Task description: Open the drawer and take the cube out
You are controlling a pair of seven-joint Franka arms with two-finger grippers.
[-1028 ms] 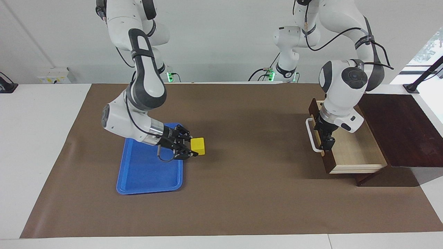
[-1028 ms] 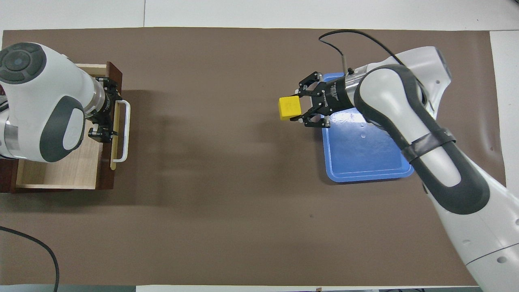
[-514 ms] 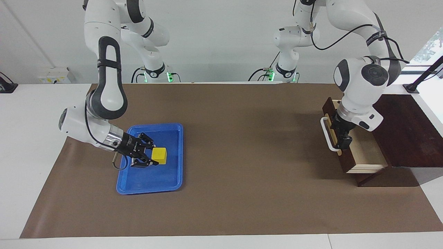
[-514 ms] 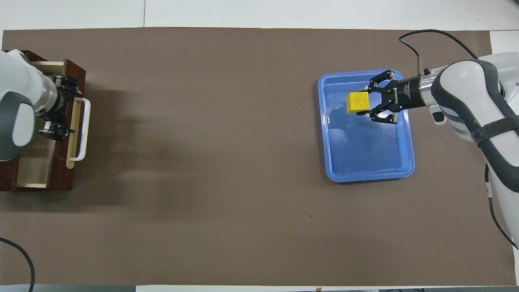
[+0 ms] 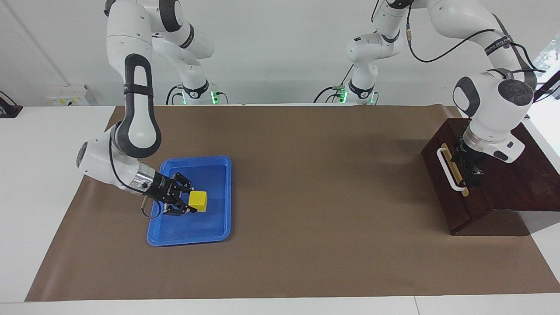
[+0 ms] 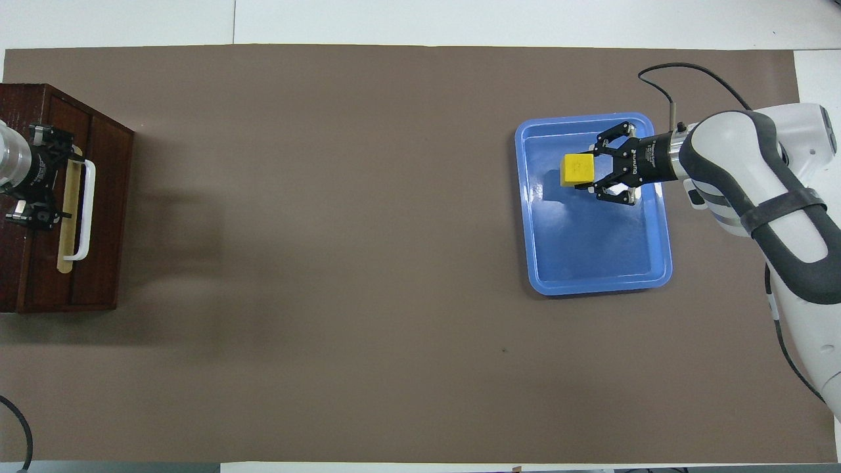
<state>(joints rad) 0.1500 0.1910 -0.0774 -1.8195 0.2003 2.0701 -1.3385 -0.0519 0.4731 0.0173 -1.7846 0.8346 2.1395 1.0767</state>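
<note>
Since a second ago, two things have shifted: the drawer (image 5: 455, 175), then pulled well out of its dark wooden box (image 5: 507, 175), now sits pushed in with its dark front flush, and the cube (image 5: 198, 200), then carried over the brown mat (image 5: 306, 197) just beside the tray, now hangs low over the blue tray (image 5: 218, 227). One cube is in sight, small and bright yellow, clamped between the fingertips of the right end effector (image 5: 187, 202), which reaches in slanting steeply down from the right arm's end of the worktop (image 5: 43, 175); the facing view does not settle whether the cube's underside touches the tray floor. One tray lies on the mat, with nothing else in it. One box stands at the left arm's end of the worktop, with one drawer, one white loop handle (image 5: 448, 168) and one tan strip under that handle. The left end effector (image 5: 472, 168) hangs just over the top of the box, close beside the handle, its fingers spread apart and gripping nothing. Two arms are in view, each with one end effector.
</note>
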